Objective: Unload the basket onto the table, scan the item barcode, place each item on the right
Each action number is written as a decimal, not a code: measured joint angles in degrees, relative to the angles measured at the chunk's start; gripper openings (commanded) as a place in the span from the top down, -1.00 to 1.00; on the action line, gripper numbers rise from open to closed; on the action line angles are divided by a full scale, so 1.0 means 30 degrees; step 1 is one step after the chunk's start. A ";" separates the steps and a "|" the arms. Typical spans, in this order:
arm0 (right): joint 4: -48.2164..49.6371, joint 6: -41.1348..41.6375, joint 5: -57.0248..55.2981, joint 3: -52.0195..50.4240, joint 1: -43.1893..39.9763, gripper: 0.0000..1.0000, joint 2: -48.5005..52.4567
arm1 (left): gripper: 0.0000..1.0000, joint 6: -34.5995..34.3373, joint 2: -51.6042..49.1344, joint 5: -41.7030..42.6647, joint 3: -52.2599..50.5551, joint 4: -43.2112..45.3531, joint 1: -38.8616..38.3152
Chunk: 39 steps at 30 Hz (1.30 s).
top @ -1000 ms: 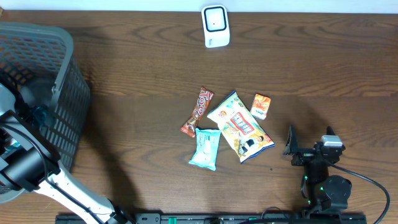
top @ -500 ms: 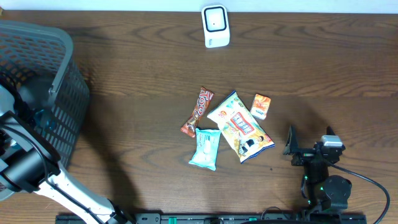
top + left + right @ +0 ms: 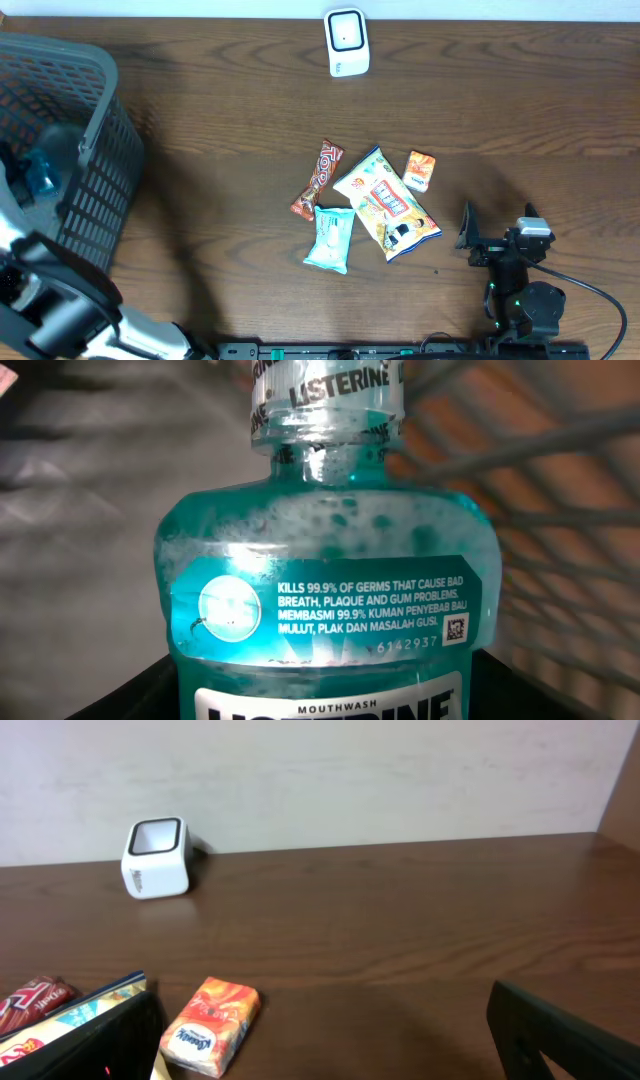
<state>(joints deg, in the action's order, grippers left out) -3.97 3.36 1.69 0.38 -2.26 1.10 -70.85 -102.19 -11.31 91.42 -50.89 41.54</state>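
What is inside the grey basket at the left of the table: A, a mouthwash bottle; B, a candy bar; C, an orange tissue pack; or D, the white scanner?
A: the left wrist view shows the teal mouthwash bottle against the mesh of the basket, while the tissue pack, candy bar and scanner lie out on the table.

You have one mouthwash bottle (image 3: 320, 590), one grey basket (image 3: 100, 150) at the left edge of the table (image 3: 220, 110), one white scanner (image 3: 347, 42) by its far edge, and four packets mid-table: one chocolate bar (image 3: 318, 178), one teal pouch (image 3: 330, 238), one large snack bag (image 3: 386, 203), one orange tissue pack (image 3: 419, 170).
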 measured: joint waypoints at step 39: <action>0.0015 0.0000 -0.0007 0.0000 0.0000 -0.99 0.0000 | 0.70 0.5129 0.7308 0.7686 -0.0007 -0.1872 -1.7537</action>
<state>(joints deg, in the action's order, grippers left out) -3.92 3.36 1.67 0.38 -2.26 1.10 -55.46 -80.27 11.75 91.39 -56.51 -11.07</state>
